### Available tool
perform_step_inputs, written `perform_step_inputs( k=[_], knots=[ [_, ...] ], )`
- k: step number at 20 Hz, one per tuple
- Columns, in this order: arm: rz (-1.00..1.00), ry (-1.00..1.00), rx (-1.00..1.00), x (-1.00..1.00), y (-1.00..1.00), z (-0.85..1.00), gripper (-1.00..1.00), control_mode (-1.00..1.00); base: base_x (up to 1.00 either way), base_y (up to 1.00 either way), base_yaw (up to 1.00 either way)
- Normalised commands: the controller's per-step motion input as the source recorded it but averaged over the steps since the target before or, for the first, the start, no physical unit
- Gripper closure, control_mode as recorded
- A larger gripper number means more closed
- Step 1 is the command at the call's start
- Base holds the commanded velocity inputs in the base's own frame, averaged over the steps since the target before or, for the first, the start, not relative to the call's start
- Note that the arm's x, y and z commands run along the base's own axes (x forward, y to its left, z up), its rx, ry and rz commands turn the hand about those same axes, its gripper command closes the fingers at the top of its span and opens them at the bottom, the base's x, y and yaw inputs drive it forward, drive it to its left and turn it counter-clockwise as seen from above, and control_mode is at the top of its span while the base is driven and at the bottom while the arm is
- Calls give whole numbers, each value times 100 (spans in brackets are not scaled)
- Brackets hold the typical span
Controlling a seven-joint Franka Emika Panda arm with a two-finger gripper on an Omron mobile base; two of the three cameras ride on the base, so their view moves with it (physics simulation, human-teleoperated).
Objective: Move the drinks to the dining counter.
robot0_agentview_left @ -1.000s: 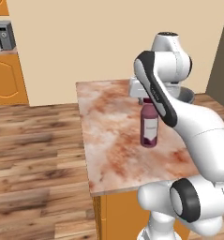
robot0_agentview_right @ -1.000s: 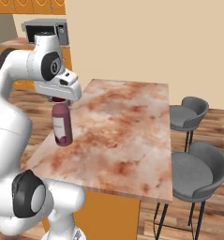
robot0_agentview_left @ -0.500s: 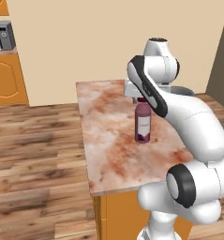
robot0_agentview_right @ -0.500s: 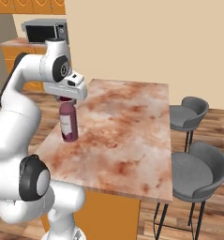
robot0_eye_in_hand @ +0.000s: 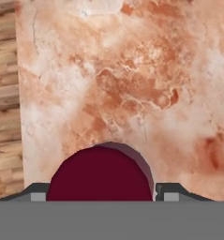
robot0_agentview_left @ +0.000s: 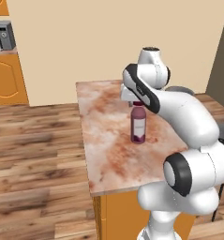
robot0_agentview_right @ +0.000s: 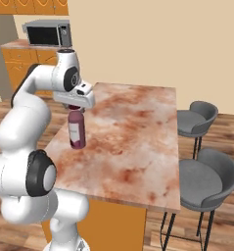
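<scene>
The bottle (robot0_agentview_left: 138, 126) is held upright in the air above the table's marbled top, base clear of the surface. The fingers (robot0_eye_in_hand: 100, 196) are sitting on either side of the bottle's top, one against each side, gripping it; the hand is covering the cap in both base views. In the right base view the bottle (robot0_agentview_right: 77, 129) is showing its pale label. Two grey stools (robot0_agentview_right: 206, 180) are standing along the table's right side. A microwave (robot0_agentview_right: 46, 33) is sitting on the orange cabinets behind.
</scene>
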Motion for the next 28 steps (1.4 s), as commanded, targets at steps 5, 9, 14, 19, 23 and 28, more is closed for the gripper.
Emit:
perform_step_inputs(
  k=[5,9,14,19,23,28],
  knots=[
    [0,-5,3,27,0,-31,100,-100,0,0,0],
    [0,-13,5,16,0,-29,100,-100,0,0,0],
    [-5,-11,0,9,0,-20,100,-100,0,0,0],
    [-5,-1,0,17,0,-3,100,-100,0,0,0],
    [-4,5,0,19,0,0,100,-100,0,0,0],
    [-3,6,0,21,1,-7,100,-100,0,0,0]
  ],
)
